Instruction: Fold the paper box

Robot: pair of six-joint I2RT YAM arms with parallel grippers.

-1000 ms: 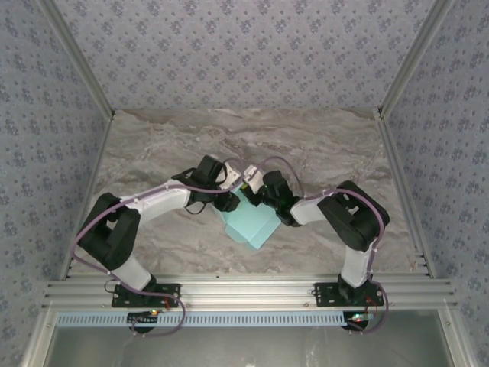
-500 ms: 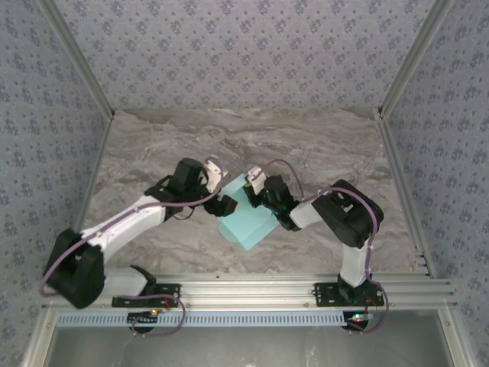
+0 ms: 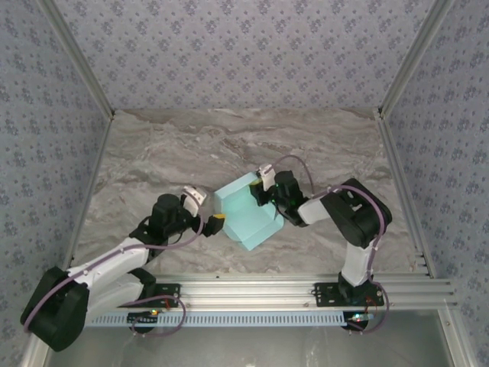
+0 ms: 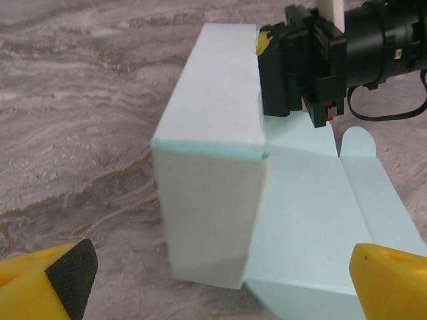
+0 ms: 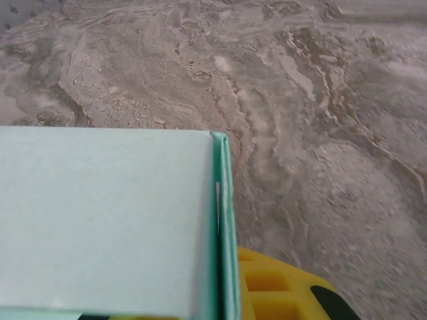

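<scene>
The paper box (image 3: 246, 218) is light aqua card, partly folded, lying on the marble table between the two arms. One long wall (image 4: 220, 100) stands upright and a flat panel with a rounded tab (image 4: 320, 200) lies beside it. My right gripper (image 3: 264, 186) is shut on the far end of that upright wall; the doubled card edge (image 5: 223, 220) sits against its yellow finger (image 5: 280, 290). My left gripper (image 3: 205, 209) is open, just off the box's near-left corner. Its yellow fingertips (image 4: 63, 273) stand wide on either side of the corner without touching it.
The marble tabletop (image 3: 229, 145) stretches behind and to both sides of the box. Patterned walls enclose it, and an aluminium rail (image 3: 244, 290) runs along the near edge by the arm bases. The right arm's black wrist and cable (image 4: 373, 47) lie beyond the box.
The left gripper has opened, let go of the box and drawn back toward the near left. The right gripper has just closed on the far wall, and the box has shifted slightly.
</scene>
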